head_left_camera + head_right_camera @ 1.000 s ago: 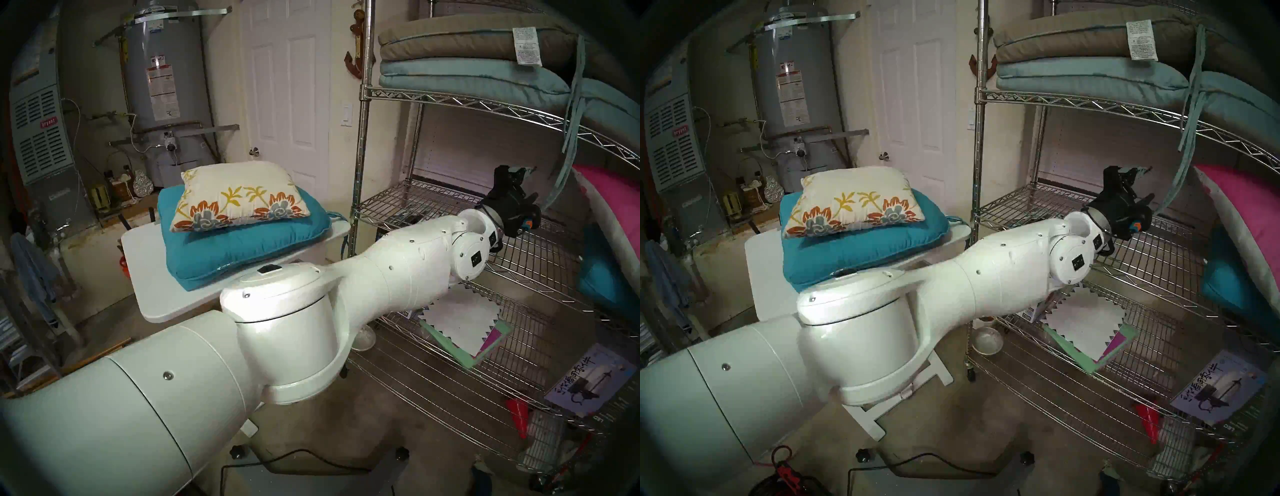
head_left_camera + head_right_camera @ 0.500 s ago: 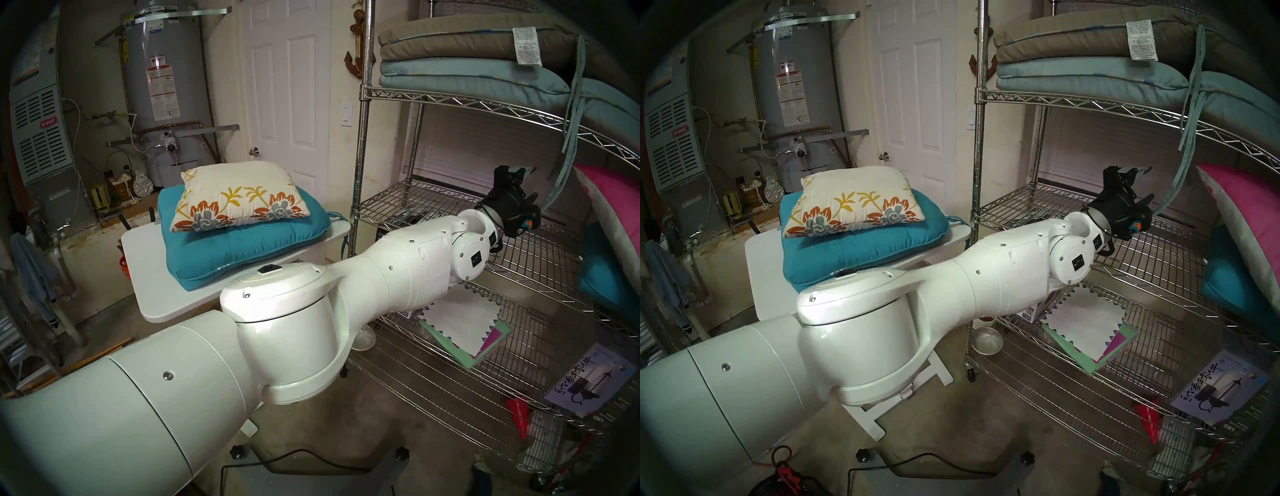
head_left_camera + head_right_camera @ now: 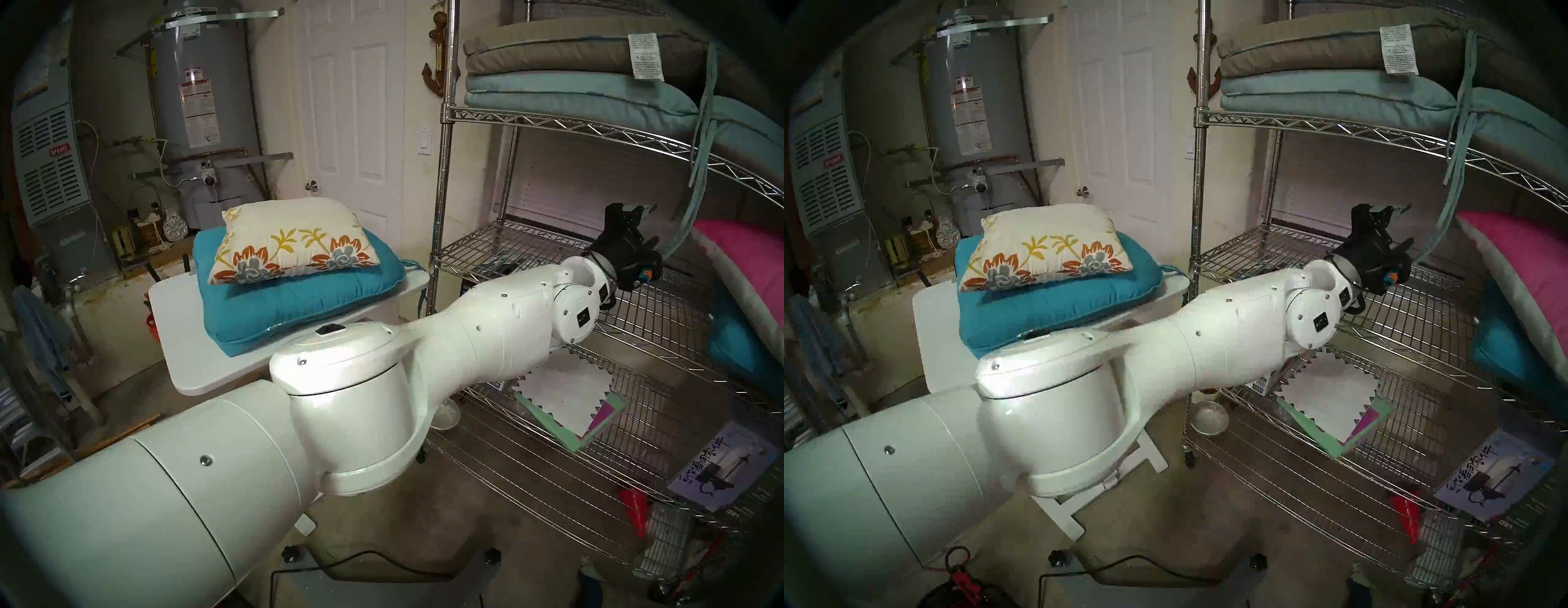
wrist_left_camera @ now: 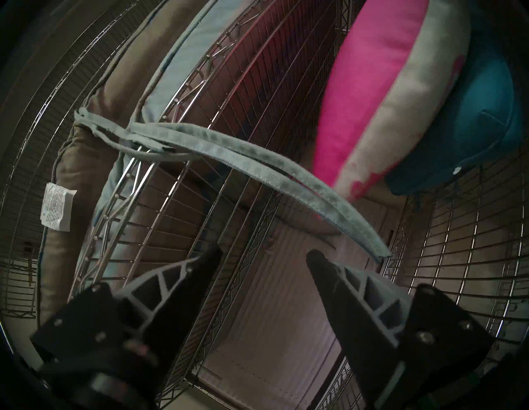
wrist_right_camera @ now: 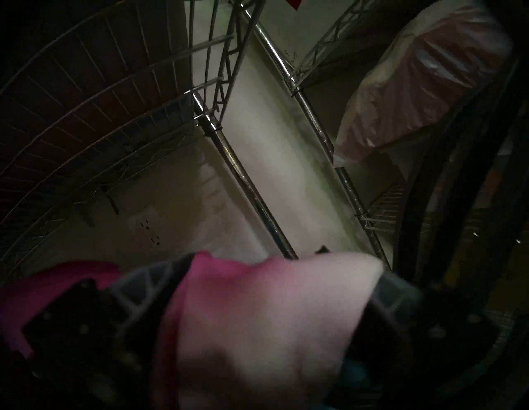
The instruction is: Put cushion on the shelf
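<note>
Head stereo left: cushion (image 3: 292, 240) on teal cushion (image 3: 297, 293) (untouched), left end effector (image 4: 263, 254) parted — empty, right's grip unclear.

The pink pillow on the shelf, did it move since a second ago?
Yes. The pink pillow tipped over leftward, settling lower on the teal cushion. It sits between the right pincer's fingers. The left pincer, open, and the flowery cushion stayed put.
</note>
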You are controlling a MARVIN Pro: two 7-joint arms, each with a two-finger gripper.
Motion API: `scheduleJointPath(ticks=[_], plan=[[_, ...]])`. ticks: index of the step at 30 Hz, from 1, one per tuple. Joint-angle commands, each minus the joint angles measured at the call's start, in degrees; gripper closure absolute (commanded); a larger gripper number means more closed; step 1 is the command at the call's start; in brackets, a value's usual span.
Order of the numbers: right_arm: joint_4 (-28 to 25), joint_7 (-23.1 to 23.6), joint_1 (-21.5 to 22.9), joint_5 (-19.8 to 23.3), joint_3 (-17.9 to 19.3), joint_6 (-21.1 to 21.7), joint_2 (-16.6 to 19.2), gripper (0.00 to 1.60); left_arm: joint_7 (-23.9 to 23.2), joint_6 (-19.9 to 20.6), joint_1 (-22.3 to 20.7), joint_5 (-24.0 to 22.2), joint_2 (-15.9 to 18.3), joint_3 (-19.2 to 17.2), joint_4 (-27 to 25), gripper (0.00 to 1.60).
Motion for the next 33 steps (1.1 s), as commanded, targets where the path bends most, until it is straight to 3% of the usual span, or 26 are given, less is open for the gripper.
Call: scheduleJointPath(ticks=[1, 19, 33], plan=[[-0.57, -0.47, 0.36, -0.19, -0.11, -2.11, 3.52, 0.0, 0.42, 0.04, -1.04, 0.03, -0.08, -0.11, -0.22, 0.39], [2.01, -2.24, 1.65, -1.44, 0.77, -4.95, 3.66, 0.0, 0.49, 0.06, -1.28, -0.27, -0.08, 0.12, -0.21, 0.39], [7.75, -4.14, 4.81, 3.06, 0.77, -4.3, 3.37, 0.0, 0.56, 0.07, -1.45, -0.54, -0.08, 0.36, -0.18, 0.39]])
